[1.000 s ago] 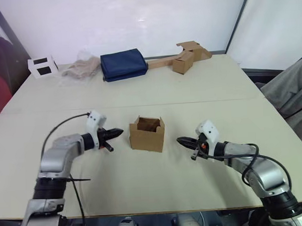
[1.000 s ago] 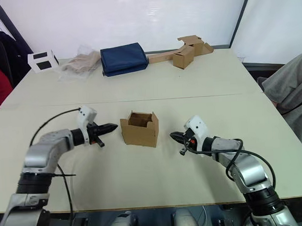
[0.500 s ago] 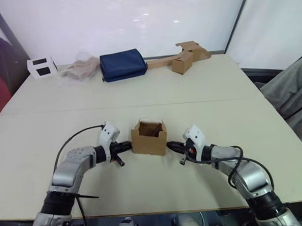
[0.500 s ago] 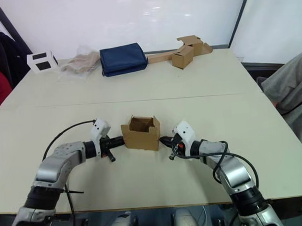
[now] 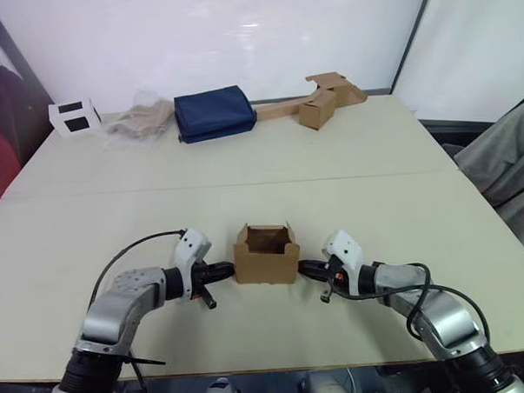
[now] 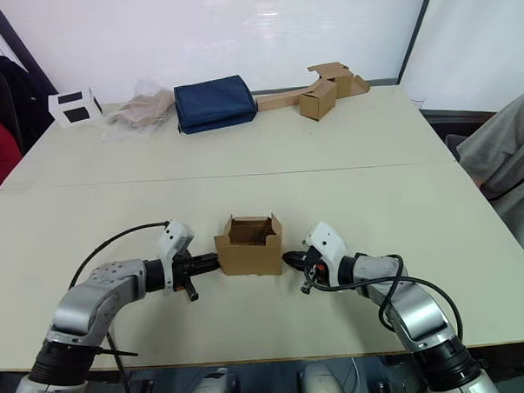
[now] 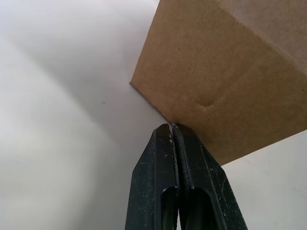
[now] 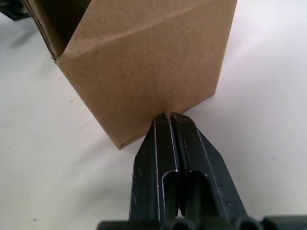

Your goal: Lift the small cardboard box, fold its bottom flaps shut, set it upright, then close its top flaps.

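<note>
Left eye view, small cardboard box (image 5: 266, 259) on table (image 5: 347, 158), both arms reaching inward, jaws together, tips touching its opposite sides.

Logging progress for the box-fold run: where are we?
Early. Nothing is folded: the small cardboard box sits on the table with its top open. In hand: left gripper and right gripper, jaws shut, press its opposite sides low down. Left: lift, fold bottom flaps, set upright, close top flaps.

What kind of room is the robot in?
Probably a lab or workroom: a big pale table, a whiteboard-like wall, and a small cardboard box for practice, plus a white cube with black squares.
</note>
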### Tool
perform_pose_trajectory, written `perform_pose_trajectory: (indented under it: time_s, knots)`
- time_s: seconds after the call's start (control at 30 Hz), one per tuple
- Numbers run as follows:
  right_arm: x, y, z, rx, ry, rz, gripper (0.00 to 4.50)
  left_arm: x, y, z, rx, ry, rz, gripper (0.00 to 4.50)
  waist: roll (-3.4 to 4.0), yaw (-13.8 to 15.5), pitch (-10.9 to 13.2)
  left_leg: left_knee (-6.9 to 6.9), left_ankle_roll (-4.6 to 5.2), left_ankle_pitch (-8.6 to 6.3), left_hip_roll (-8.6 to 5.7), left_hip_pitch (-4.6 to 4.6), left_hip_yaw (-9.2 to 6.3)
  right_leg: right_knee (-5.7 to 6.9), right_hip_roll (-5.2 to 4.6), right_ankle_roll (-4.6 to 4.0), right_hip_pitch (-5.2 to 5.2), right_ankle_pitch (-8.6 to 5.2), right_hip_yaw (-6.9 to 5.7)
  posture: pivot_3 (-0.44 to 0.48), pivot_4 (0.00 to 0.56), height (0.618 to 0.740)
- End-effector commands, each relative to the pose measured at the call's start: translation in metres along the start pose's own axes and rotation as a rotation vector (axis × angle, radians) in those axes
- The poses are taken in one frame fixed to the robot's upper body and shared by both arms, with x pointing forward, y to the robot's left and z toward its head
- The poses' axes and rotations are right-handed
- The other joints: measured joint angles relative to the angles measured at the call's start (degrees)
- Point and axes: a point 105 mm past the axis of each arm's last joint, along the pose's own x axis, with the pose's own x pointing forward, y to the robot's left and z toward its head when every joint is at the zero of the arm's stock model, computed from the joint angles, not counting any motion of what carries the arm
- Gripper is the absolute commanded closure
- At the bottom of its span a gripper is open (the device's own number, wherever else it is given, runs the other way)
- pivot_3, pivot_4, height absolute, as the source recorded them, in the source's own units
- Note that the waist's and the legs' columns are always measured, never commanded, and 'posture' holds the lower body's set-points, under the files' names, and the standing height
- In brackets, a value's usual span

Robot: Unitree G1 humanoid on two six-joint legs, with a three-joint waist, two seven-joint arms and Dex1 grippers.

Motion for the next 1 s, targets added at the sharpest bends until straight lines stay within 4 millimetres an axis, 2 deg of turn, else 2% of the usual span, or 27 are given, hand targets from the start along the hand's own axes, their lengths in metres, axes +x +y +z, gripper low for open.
perform_pose_trajectory:
  time_s: [0.03,0.2,0.3,0.47,0.57,0.67,0.8,1.0]
  knots:
    - [0.000,0.000,0.012,-0.052,-0.043,0.003,4.50,0.003,-0.010,0.002,0.019,-0.005,-0.054,4.44,0.00,0.0,0.0,0.00,0.00,0.00,0.00,0.00,0.00,0.00,0.00,0.00,0.00,0.00,0.00,0.000,0.150,0.740]
    - [-0.005,-0.003,0.013,-0.069,-0.042,-0.007,4.50,-0.006,0.000,0.000,-0.007,-0.003,-0.024,4.44,0.00,0.0,0.0,-0.01,0.00,0.00,0.00,0.00,0.00,0.00,0.00,0.00,0.00,0.00,0.00,0.000,0.150,0.740]
    - [-0.014,-0.013,0.018,-0.096,-0.045,-0.039,4.50,-0.020,0.008,0.004,-0.023,0.000,-0.023,4.44,0.00,0.0,0.0,-0.01,0.00,0.00,0.00,0.00,0.00,0.00,0.00,0.00,-0.01,0.00,0.00,0.000,0.150,0.740]
    - [-0.033,-0.035,0.033,-0.096,-0.077,-0.101,4.50,-0.041,0.018,0.026,-0.004,-0.006,-0.045,4.44,0.00,0.0,0.0,-0.04,0.00,0.00,0.00,0.01,0.00,0.00,0.01,0.00,-0.01,0.00,0.00,0.000,0.150,0.740]
    - [-0.041,-0.042,0.049,-0.089,-0.120,-0.099,4.50,-0.046,0.018,0.053,0.037,-0.043,-0.078,4.44,0.00,0.1,0.0,-0.04,0.00,0.00,0.00,0.02,0.00,-0.03,0.01,0.00,0.03,0.00,-0.02,0.000,0.150,0.740]
    - [-0.043,-0.038,0.070,-0.057,-0.192,-0.055,4.50,-0.045,0.013,0.075,0.078,-0.076,-0.120,4.44,0.00,0.0,0.0,-0.04,0.00,0.00,0.00,0.00,0.00,-0.08,0.01,0.00,0.04,0.00,-0.02,0.000,0.150,0.740]
    - [-0.038,-0.024,0.092,-0.041,-0.254,0.023,4.50,-0.038,0.002,0.097,0.148,-0.107,-0.176,4.44,0.00,-0.3,0.0,-0.07,0.00,0.00,0.01,0.01,0.00,-0.07,0.03,0.00,0.00,0.00,-0.01,0.000,0.150,0.740]
    - [-0.029,-0.010,0.094,-0.042,-0.252,0.064,4.50,-0.028,-0.003,0.103,0.177,-0.121,-0.201,4.44,0.00,-0.1,0.0,-0.08,0.00,0.00,0.01,0.01,0.00,-0.08,0.03,0.00,0.00,0.00,-0.01,0.000,0.150,0.740]
